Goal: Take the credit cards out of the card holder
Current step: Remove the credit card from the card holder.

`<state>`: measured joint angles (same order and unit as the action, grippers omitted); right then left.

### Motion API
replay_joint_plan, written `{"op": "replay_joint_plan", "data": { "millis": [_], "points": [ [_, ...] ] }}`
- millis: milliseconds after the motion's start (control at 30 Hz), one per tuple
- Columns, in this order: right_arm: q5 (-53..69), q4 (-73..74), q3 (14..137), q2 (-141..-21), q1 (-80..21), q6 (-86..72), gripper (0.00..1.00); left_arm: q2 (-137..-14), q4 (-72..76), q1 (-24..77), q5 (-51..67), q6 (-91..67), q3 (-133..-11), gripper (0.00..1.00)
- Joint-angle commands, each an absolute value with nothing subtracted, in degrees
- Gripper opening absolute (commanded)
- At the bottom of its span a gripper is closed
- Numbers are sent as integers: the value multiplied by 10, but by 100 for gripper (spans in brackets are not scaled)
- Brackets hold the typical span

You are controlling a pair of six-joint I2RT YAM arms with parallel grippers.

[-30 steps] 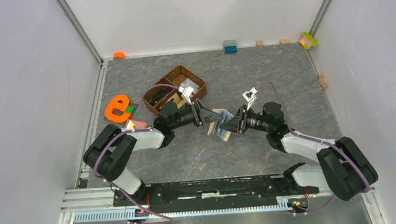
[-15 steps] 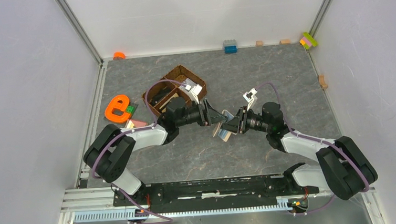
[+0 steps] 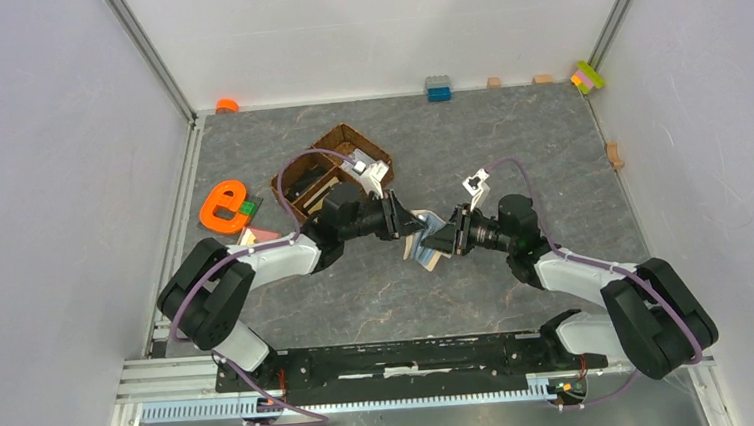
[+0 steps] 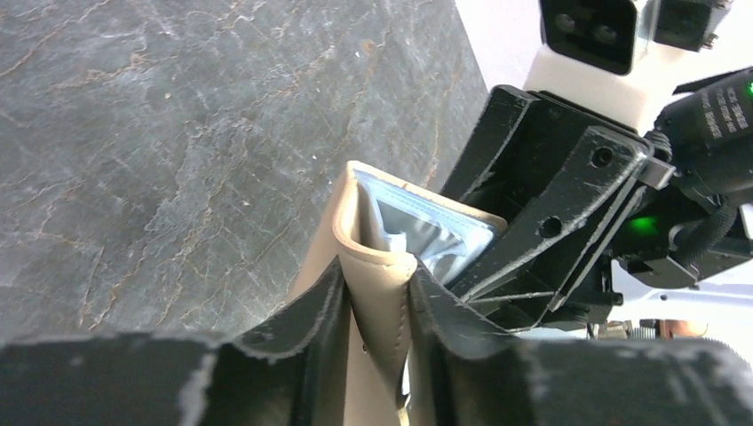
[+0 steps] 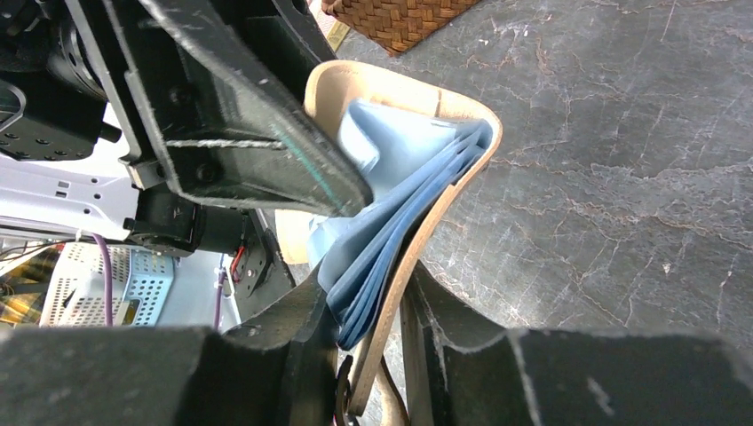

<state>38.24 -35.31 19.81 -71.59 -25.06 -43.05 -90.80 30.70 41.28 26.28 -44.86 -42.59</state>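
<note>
Top view: you had the small beige-tan folding card holder [image 3: 424,249] lifted off the grey stone-patterned table [image 3: 549,151] at mid-field, between the left gripper [image 3: 410,227] and the right gripper [image 3: 441,239], each on one flap. The brown wicker compartment basket [image 3: 340,138] stood just behind the left arm, and the orange letter-shaped toy [image 3: 222,206] well to the left. Left wrist view: the left gripper [image 4: 377,333] was clenched on one beige flap of the card holder [image 4: 366,226], with the shiny clear-grey sleeves [image 4: 431,232] fanned open toward the right gripper [image 4: 550,209]. Right wrist view: the right gripper [image 5: 380,342] was pinched on the opposite flap of the card holder [image 5: 404,87]. The sleeves [image 5: 400,173] showed pale blue here, and no credit cards could be told apart inside them. Judgement: this was the opening step. To do it well, keep one flap pinned, ease the flaps apart slowly so neither slips out, then free one gripper only when a card edge shows.
</note>
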Motion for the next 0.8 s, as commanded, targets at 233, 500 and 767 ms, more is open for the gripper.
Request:
{"op": "replay_joint_plan", "data": {
  "millis": [233, 500, 767],
  "points": [
    [408, -426, 225, -706, -258, -427, 50, -895, 282, 412, 256, -448, -431, 6],
    [401, -417, 226, -704, -257, -420, 48, -915, 334, 393, 292, -493, -418, 2],
    [381, -390, 231, -696, -258, -403, 32, -939, 389, 383, 323, -534, -410, 2]
  ]
}}
